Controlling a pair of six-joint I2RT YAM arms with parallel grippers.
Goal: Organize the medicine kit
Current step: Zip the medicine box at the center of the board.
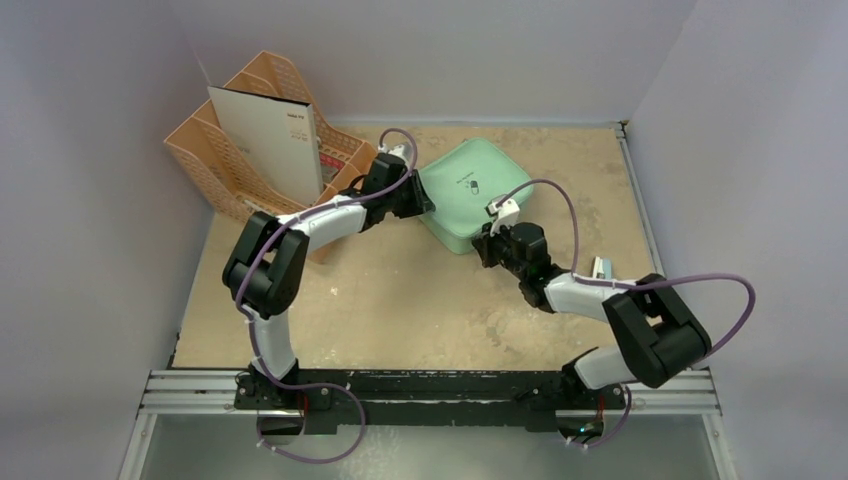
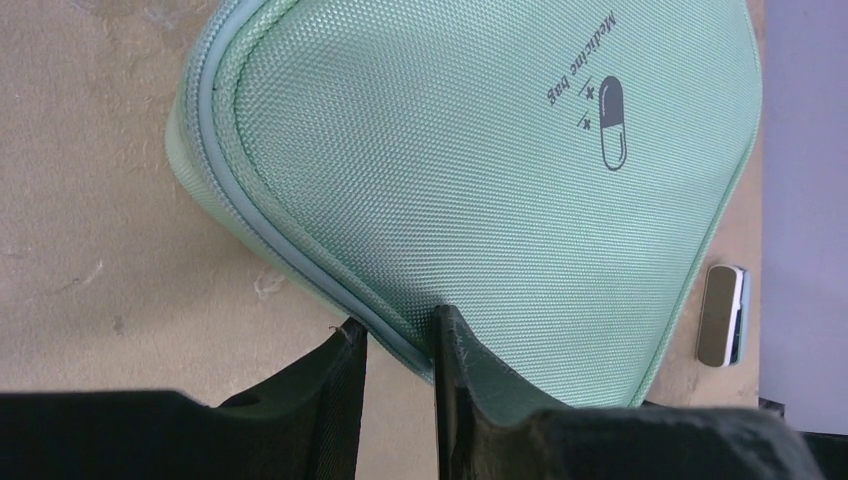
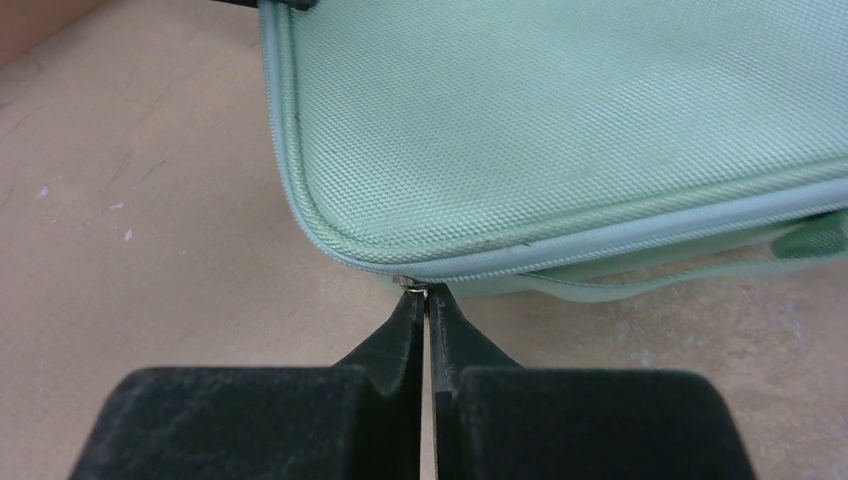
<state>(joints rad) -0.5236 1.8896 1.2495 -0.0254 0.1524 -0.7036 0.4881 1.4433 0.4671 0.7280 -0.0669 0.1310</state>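
I see the kit lying closed, logo up, at the far middle of the worktop, just right of the organizer. My left end effector sits at the kit's left edge, narrow and closed on the zippered rim, with one finger on the lid fabric and the other outside the seam. My right end effector is at the kit's near corner, its fingers pressed fully together and their tips touching a small metal tab on the zipper; I cannot tell whether the tab is pinched.
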